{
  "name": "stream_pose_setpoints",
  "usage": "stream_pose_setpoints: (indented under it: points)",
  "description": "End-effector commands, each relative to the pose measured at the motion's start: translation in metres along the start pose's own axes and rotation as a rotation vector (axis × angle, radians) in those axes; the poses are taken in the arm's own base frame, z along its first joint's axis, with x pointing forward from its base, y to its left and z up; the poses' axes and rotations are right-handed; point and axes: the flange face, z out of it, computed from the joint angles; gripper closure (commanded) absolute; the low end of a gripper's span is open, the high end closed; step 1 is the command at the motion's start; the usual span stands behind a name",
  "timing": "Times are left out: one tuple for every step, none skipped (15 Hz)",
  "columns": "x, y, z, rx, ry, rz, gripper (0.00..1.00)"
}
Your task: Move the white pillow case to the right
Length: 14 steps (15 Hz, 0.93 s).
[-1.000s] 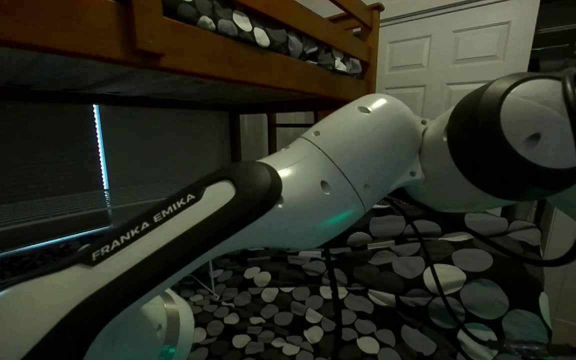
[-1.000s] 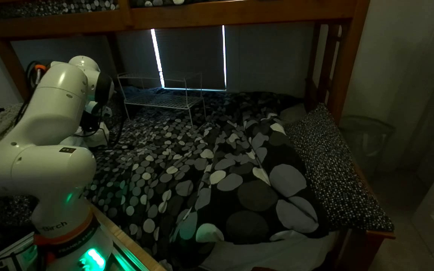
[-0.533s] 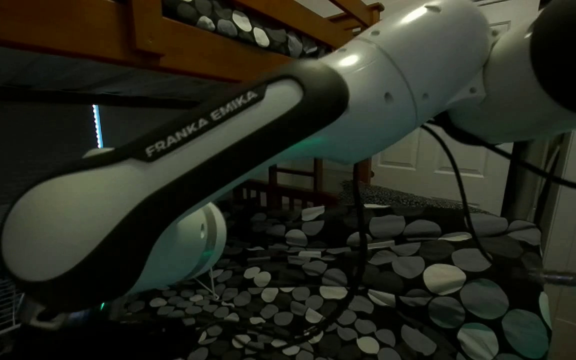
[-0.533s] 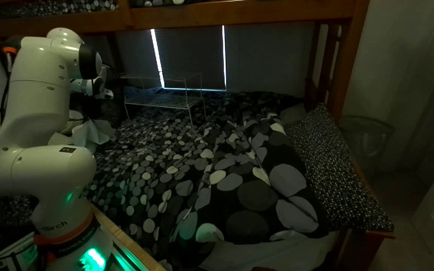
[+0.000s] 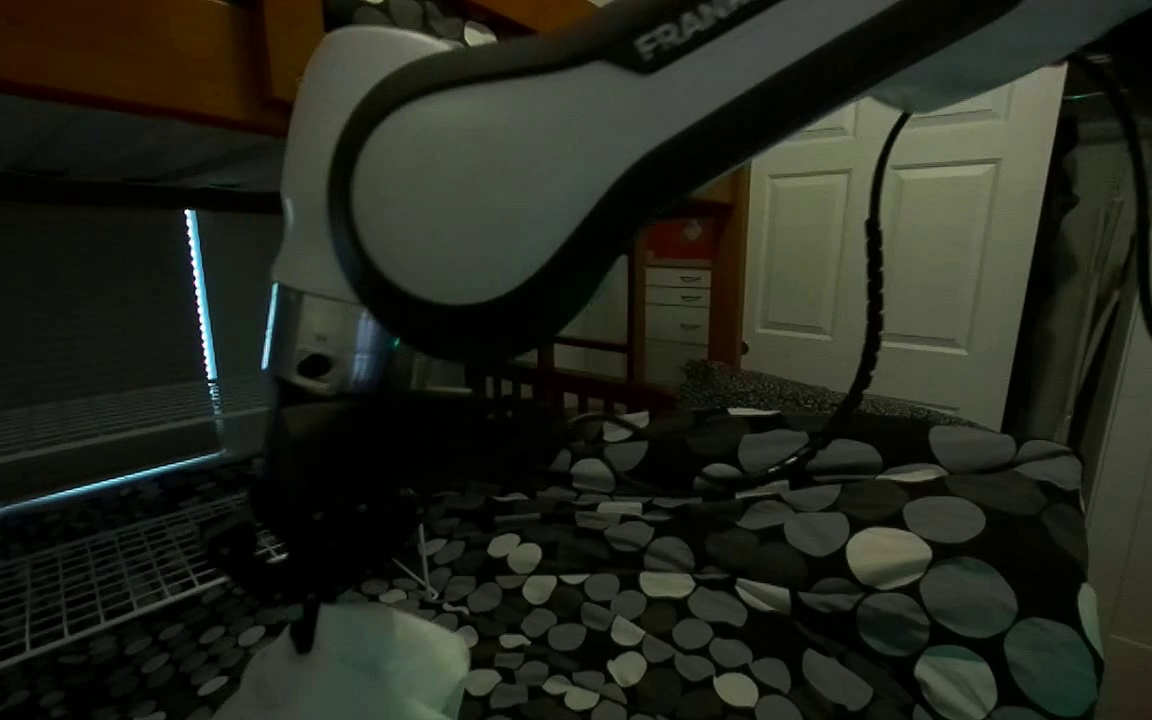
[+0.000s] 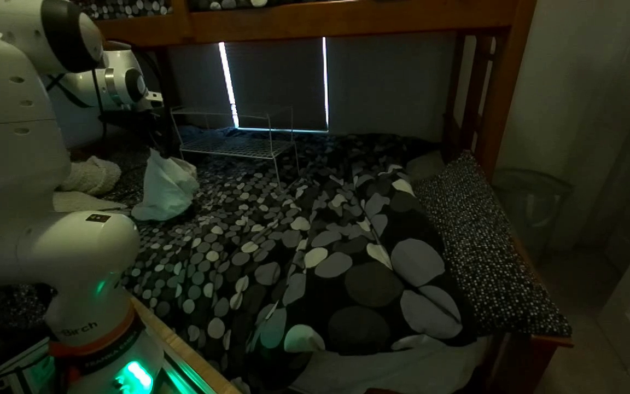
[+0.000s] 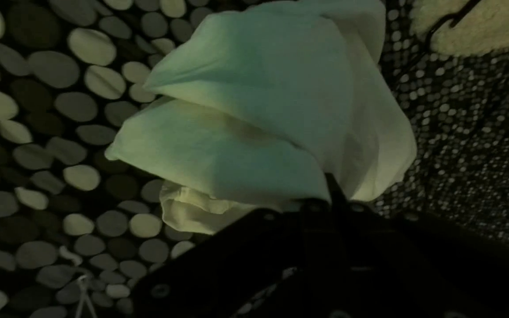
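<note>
The white pillow case (image 6: 167,189) hangs limp and bunched over the left part of the bed, its top pulled into a peak. Its lower part is on or just above the bedding; I cannot tell which. It shows at the bottom edge in an exterior view (image 5: 371,665) and fills the upper middle of the wrist view (image 7: 272,97). My gripper (image 7: 330,194) is shut on its edge, the fingers close together with cloth at them. The gripper is dark in an exterior view (image 5: 306,625), one finger visible against the cloth.
A white wire rack (image 6: 227,146) stands on the bed close to the gripper. Dark circle-patterned bedding (image 6: 348,279) covers the bed. A speckled pillow (image 6: 484,235) lies at the far end. The wooden upper bunk rail (image 6: 348,22) is overhead. A fluffy cream cloth (image 6: 93,175) lies behind the arm.
The arm has risen and swung, bringing the gripper into view. The pillow case, partly hidden behind the arm in one exterior view one second ago, has moved right and upward with the gripper, past the arm's edge.
</note>
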Motion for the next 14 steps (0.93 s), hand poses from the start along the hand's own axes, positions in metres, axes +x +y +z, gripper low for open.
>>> stream_pose_setpoints:
  points:
    - [-0.040, 0.046, -0.051, -0.147, 0.109, 0.093, 0.99]
    - [-0.046, 0.055, -0.065, -0.186, 0.138, 0.123, 0.99]
    - [-0.053, 0.067, -0.074, -0.227, 0.161, 0.154, 0.99]
    - [-0.060, 0.078, -0.086, -0.264, 0.186, 0.187, 0.99]
    - [-0.034, 0.055, -0.069, -0.192, 0.132, 0.133, 0.99]
    - [-0.038, 0.061, -0.077, -0.201, 0.147, 0.142, 0.96]
    - [-0.038, 0.061, -0.081, -0.200, 0.153, 0.141, 0.96]
    - [-0.038, 0.060, -0.079, -0.201, 0.151, 0.139, 0.96]
    - [-0.037, 0.058, -0.074, -0.202, 0.143, 0.137, 0.96]
    - [-0.036, 0.057, -0.070, -0.203, 0.136, 0.135, 0.96]
    - [-0.034, 0.057, -0.067, -0.203, 0.132, 0.136, 0.96]
    - [-0.033, 0.057, -0.066, -0.203, 0.130, 0.137, 0.96]
    - [-0.032, 0.057, -0.066, -0.202, 0.129, 0.137, 0.96]
    - [-0.032, 0.057, -0.066, -0.202, 0.130, 0.137, 0.96]
